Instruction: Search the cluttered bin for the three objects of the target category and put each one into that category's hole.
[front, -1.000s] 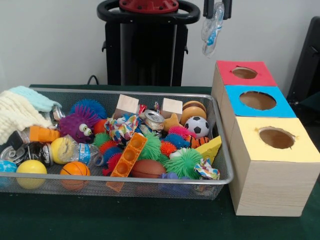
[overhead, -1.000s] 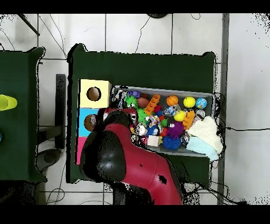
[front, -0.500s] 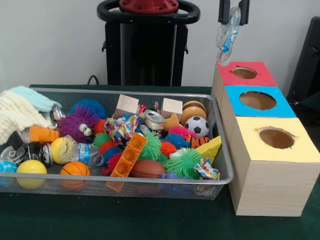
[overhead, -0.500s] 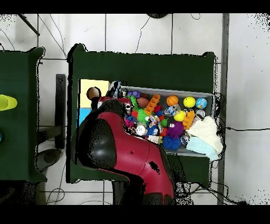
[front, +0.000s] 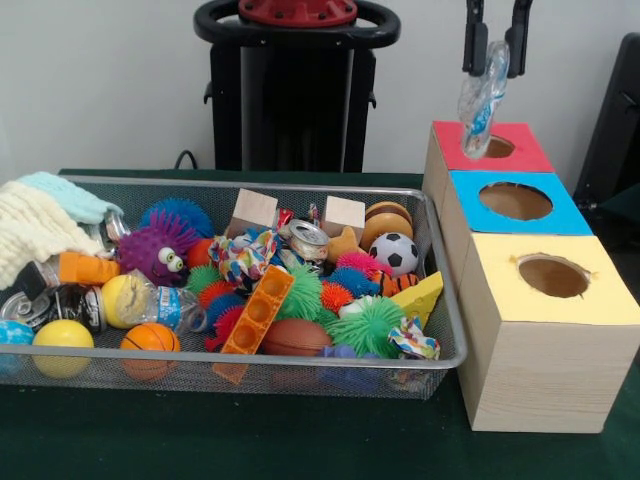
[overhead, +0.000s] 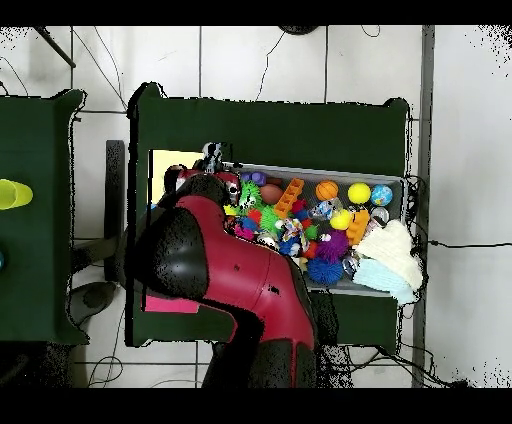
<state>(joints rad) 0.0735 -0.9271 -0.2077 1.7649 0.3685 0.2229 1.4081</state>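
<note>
A dark green bench (front: 300, 450) stands before a pale wall, and in the overhead view it sits on a floor of light tiles. The red and black arm (overhead: 225, 290) covers most of the boxes from above. A wire mesh bin (front: 440, 290) holds balls, spiky toys, blocks, crushed cans and cloths. Beside it stands a row of three wooden boxes, topped yellow (front: 600, 290), blue (front: 470, 195) and red (front: 525, 150), each with a round hole. The gripper (front: 494, 45) is closed on the upper end of a crushed clear plastic bottle (front: 478, 100), which hangs with its long axis nearly upright, its lower end high up near the yellow box's bin-side edge. Its label shows blue, but no writing is readable.
</note>
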